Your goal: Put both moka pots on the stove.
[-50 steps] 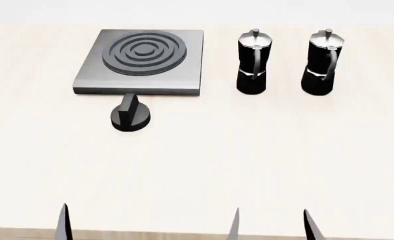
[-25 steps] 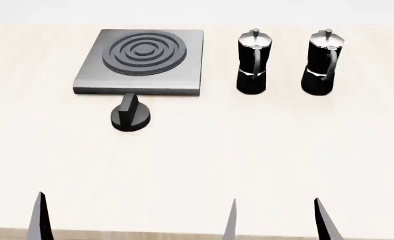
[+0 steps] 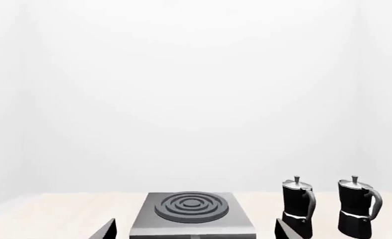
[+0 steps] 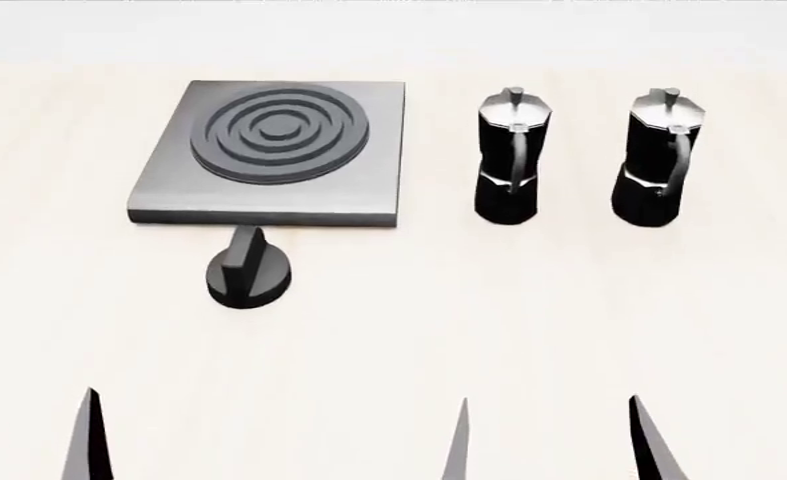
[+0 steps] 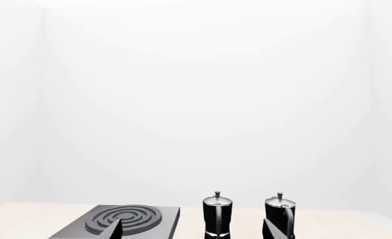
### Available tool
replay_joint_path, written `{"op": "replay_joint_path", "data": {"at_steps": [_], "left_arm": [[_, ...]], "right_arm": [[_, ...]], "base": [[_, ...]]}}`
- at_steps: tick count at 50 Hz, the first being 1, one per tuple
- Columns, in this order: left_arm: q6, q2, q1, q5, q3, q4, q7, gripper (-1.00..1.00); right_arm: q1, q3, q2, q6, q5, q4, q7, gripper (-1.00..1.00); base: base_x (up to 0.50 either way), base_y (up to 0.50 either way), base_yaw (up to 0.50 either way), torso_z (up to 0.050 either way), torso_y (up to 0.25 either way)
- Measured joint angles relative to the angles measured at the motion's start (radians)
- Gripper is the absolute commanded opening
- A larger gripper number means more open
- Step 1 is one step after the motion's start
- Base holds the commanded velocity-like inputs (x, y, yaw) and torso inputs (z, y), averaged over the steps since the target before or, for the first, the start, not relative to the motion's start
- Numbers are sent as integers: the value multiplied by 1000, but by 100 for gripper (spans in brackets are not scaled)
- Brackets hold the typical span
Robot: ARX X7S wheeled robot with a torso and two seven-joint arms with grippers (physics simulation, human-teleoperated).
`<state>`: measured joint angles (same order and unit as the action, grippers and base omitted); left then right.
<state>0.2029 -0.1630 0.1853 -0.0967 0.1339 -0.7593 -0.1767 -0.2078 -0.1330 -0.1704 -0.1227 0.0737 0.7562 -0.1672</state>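
Upper right of the head view, on the pale bench: two moka pots, near pot and far-right pot, both upright with long axes vertical, standing apart from each other and just right of the stove at upper left; the round knob sits below the stove's front edge. Bottom of frame: right claw, fingers spread wide and empty, lies directly below the pots and well short of them, so judged the nearer arm. Left claw also wide and empty, lined up with the stove instead.
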Motion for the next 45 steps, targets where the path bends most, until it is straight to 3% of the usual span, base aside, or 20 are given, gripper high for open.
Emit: {"op": "replay_joint_path", "data": {"at_steps": [45], "left_arm": [[-11,-34,-8,-17,31,11,-36,100]], "right_arm": [[9,-22,-33,15,11,-17,-38,100]], "base": [[230,0,0,0,0]]}}
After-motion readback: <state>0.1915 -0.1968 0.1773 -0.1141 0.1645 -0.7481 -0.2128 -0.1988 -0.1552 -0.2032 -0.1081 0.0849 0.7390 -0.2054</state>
